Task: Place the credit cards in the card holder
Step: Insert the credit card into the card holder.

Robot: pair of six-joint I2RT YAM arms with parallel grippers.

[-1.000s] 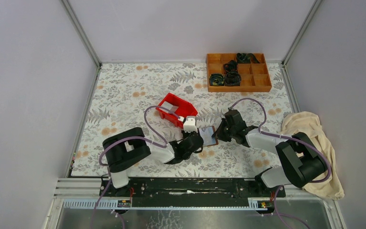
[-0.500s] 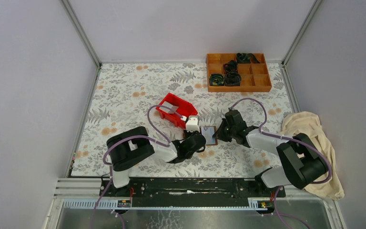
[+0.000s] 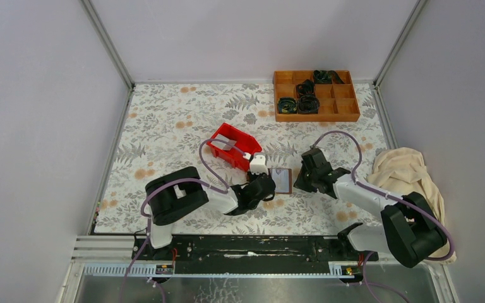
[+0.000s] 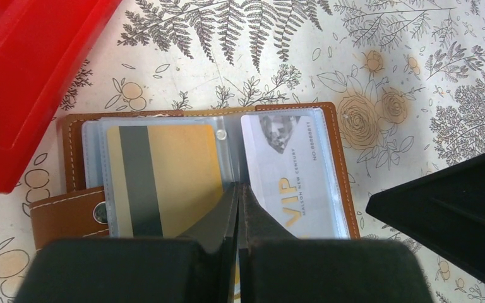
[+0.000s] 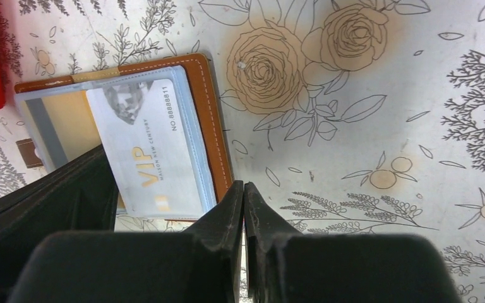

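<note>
Left arm (image 3: 183, 199) – reaches low across to table centre. The left gripper (image 4: 239, 189) has its fingers pressed together, gripping nothing, with the tips over the spine of the card holder (image 4: 338, 145).

Right arm (image 3: 379, 202) – stretches in from 4 o'clock. The right gripper (image 5: 244, 188) has its fingers all but touching, with nothing between them, just off the holder's right edge.

Card holder – lies open and flat. The gold card (image 4: 177, 170) sits in the left sleeve and the white card (image 4: 290, 170) in the right.

Surface – floral tablecloth (image 3: 164, 126). From the holder:
- red bin (image 4: 19, 82) at 10 o'clock, just beside it
- wooden tray (image 3: 347, 117) at 1 o'clock, well apart
- beige cloth (image 3: 410, 167) at 3 o'clock

Room – plain grey walls (image 3: 246, 38).
</note>
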